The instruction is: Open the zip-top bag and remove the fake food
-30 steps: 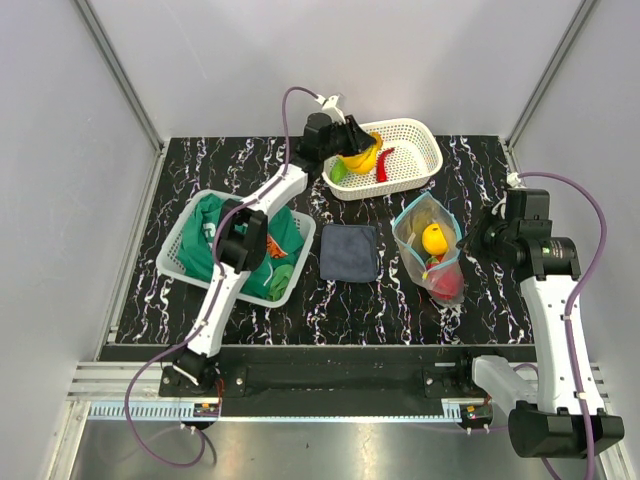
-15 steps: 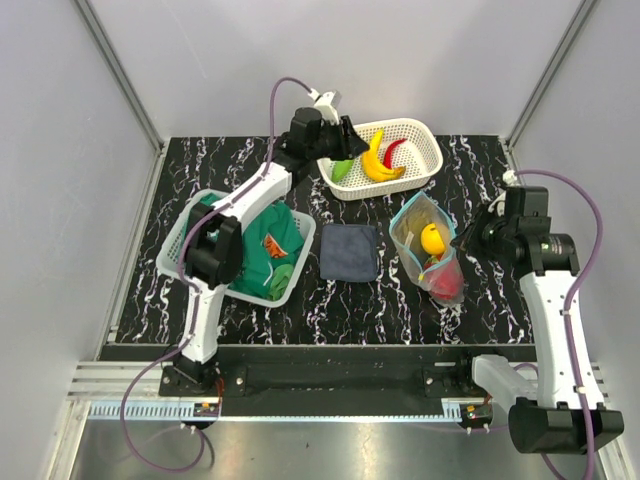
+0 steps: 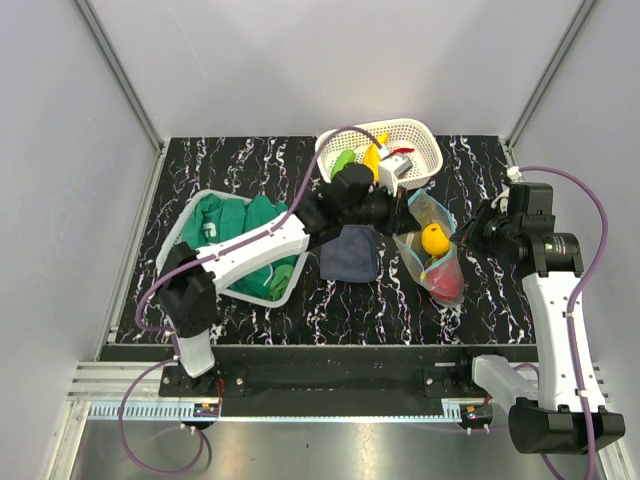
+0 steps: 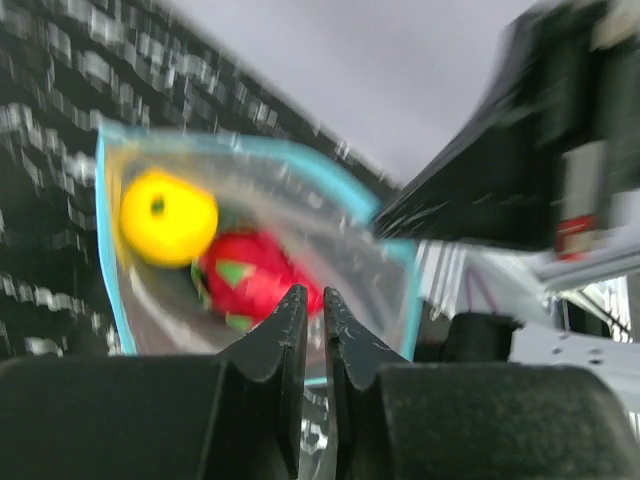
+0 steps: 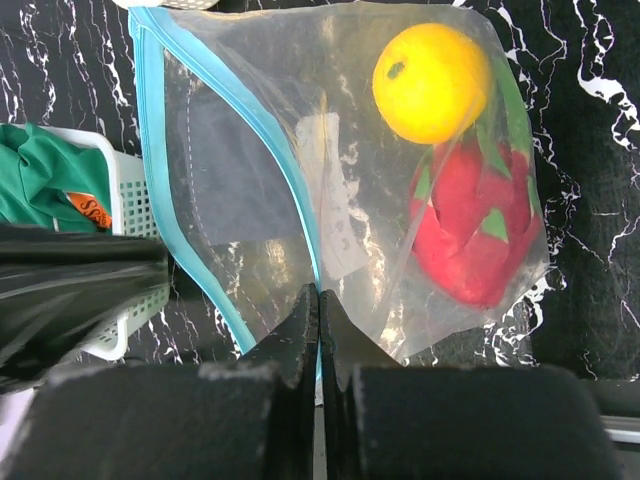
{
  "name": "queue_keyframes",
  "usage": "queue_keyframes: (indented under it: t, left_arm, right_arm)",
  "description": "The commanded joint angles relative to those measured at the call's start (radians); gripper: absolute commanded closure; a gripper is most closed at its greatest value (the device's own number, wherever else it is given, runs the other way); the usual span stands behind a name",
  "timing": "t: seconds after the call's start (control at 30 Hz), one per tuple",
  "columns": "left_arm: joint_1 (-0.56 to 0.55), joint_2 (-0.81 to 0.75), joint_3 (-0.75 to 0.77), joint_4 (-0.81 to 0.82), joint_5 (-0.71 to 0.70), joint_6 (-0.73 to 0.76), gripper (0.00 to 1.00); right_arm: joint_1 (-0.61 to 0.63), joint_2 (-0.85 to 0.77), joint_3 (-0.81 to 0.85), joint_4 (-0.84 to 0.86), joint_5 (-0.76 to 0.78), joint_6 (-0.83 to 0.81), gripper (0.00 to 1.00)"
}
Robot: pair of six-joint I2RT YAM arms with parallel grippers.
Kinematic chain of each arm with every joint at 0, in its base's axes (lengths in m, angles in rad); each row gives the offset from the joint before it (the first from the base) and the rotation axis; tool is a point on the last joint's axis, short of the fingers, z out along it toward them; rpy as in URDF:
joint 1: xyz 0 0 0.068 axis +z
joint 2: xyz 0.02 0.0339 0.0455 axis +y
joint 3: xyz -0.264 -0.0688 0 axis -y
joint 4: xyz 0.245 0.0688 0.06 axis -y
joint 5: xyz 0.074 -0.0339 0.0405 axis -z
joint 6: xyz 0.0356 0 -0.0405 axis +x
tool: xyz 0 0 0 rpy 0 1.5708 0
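Pinching zip-top bag (image 5: 330,190) edge, right gripper (image 5: 318,300); fake food (image 5: 432,82) inside.

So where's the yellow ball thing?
The yellow fruit is inside the clear bag, on the table's right side in the top view, just above the red fruit and right of the dark cloth.

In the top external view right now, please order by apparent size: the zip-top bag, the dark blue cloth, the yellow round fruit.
1. zip-top bag
2. dark blue cloth: partly hidden
3. yellow round fruit
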Motion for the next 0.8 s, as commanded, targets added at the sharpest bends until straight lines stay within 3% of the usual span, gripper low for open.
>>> queue_keyframes:
  t: [0.0, 0.23, 0.47, 0.77]
  left_arm:
    - [-0.029, 0.033, 0.032, -0.063, -0.068, 0.007, 0.87]
    - [-0.059, 0.122, 0.131, -0.194, -0.192, -0.056, 0.89]
    - [-0.06, 0.14, 0.204, -0.273, -0.227, -0.038, 0.87]
    - [-0.06, 0.163, 0.247, -0.367, -0.188, 0.02, 0.8]
  right_arm:
    - [0.0, -0.026, 0.034, 0.018, -0.01, 0.029, 1.0]
    - [0.0, -0.057, 0.003, 0.117, -0.154, 0.112, 1.0]
    - [0.0, -0.062, -0.016, 0.245, -0.298, 0.232, 1.0]
    - [0.0, -0.06, -0.071, 0.312, -0.304, 0.275, 1.0]
